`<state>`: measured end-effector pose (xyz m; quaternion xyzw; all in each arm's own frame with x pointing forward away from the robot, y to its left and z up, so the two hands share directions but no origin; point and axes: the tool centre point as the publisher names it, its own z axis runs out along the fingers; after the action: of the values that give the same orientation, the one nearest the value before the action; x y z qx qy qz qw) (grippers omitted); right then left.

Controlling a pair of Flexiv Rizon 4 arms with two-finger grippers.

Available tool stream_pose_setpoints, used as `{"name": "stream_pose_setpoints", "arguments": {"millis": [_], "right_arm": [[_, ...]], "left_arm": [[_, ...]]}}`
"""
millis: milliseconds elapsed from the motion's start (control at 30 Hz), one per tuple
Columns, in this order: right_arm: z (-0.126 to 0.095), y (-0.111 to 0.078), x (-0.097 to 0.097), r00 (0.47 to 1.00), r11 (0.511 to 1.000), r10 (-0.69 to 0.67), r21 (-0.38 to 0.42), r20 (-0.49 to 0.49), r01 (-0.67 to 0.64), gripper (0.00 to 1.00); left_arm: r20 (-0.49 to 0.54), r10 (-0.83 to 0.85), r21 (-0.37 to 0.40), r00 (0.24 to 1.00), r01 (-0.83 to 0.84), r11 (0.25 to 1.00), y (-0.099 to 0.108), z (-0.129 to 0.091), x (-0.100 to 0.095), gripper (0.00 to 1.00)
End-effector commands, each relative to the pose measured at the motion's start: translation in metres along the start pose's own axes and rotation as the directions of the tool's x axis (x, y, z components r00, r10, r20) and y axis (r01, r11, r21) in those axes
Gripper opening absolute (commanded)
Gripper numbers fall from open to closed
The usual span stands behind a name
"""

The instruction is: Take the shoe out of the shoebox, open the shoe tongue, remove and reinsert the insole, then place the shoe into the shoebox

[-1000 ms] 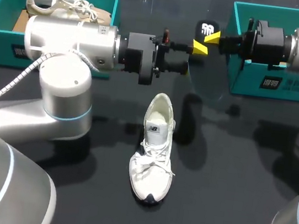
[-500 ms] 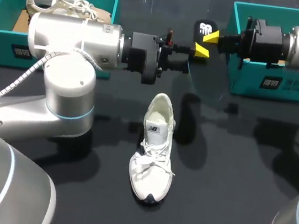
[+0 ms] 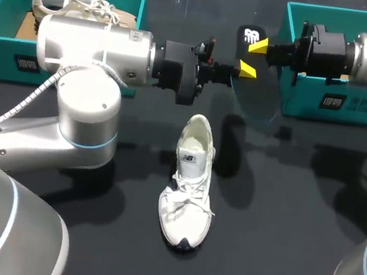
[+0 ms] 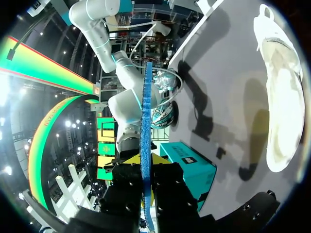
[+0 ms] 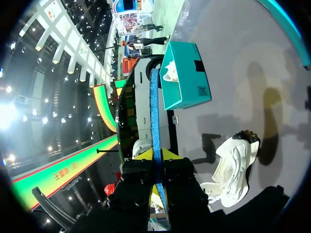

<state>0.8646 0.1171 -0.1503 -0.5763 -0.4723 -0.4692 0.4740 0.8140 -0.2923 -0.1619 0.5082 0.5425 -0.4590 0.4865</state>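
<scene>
A dark insole [image 3: 253, 92] with a white logo is held flat in the air between my two grippers, above the back middle of the table. My right gripper [image 3: 259, 45] is shut on its back part. My left gripper [image 3: 246, 70] is shut on it just in front of that. In the left wrist view the insole's blue edge [image 4: 145, 111] runs straight out from between the yellow tips of the left gripper [image 4: 146, 161]. The right wrist view shows the same blue edge [image 5: 154, 111] in the right gripper [image 5: 156, 154]. The white shoe [image 3: 191, 180] lies on the table, toe toward the front.
A teal shoebox [image 3: 7, 30] at the back left holds a second pale shoe [image 3: 79, 5]. Another teal shoebox [image 3: 312, 101] stands at the back right, behind my right gripper. The left arm's wide body [image 3: 90, 46] spans the back left.
My left gripper has closed on the insole. The right gripper keeps its hold and has barely moved. The shoe lies as before.
</scene>
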Motion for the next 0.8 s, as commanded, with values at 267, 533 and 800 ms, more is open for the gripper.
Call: {"name": "stream_pose_setpoints", "arguments": {"millis": [267, 533, 800], "right_arm": [[-0.013, -0.01, 0.0, 1.0, 1.0, -0.021, -0.001, -0.005, 0.021, 1.0], [-0.028, -0.021, 0.001, 0.998, 0.998, -0.059, -0.005, -0.014, 0.058, 1.0], [-0.028, -0.021, 0.001, 0.998, 0.998, -0.059, -0.005, -0.014, 0.058, 1.0]], "left_arm": [[-0.022, 0.015, -0.011, 1.0, -0.015, 1.0, -0.007, -0.02, -0.004, 0.0], [-0.018, -0.083, 0.014, 0.996, 0.083, 0.996, -0.009, -0.055, -0.003, 0.0], [-0.106, -0.064, 0.029, 0.992, 0.068, 0.997, -0.023, -0.077, 0.002, 0.0]]}}
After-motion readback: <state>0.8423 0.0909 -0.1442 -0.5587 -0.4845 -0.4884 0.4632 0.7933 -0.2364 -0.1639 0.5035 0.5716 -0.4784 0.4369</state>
